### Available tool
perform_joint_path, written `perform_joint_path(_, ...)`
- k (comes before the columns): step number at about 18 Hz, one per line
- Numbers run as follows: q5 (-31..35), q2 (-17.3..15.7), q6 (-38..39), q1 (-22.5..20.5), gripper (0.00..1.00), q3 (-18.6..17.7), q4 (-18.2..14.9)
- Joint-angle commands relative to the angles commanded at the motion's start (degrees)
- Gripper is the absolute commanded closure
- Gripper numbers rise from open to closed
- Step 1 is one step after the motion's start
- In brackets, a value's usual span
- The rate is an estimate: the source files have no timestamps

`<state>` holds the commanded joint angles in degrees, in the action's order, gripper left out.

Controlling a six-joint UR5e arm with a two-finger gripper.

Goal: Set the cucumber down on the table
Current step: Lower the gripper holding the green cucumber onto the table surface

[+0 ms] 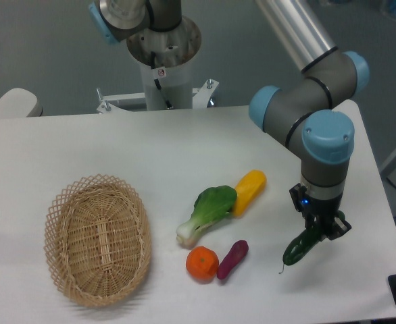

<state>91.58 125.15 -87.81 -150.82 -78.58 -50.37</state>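
Camera: tool hides cucumber top

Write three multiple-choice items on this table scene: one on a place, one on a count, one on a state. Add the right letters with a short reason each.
1. Where is the cucumber?
A. In the basket
B. At the tool, right of the other vegetables
C. Beside the orange

2. How many loose items lie between the basket and the tool?
A. Two
B. Four
C. Six

3. What is the state of the basket?
A. Empty
B. Holds the bok choy
C. Tipped on its side

Answers:
1. B: the dark green cucumber hangs tilted from the tool near the right side of the table.
2. B: bok choy, yellow vegetable, orange and purple vegetable.
3. A: only bare wicker shows inside it, and it sits flat.
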Motion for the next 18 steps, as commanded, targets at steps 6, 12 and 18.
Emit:
perform_joint_path(6, 0.3, 3.0, 6.7, -0.2, 0.85, 0.4, 2.9)
perform_joint_path(12, 0.7, 4.0, 7.0, -0.1, 0.84, -1.2, 3.3)
perform_joint_path(18, 1.2, 5.4, 7.2, 0.1, 0.83, -2.7, 3.3)
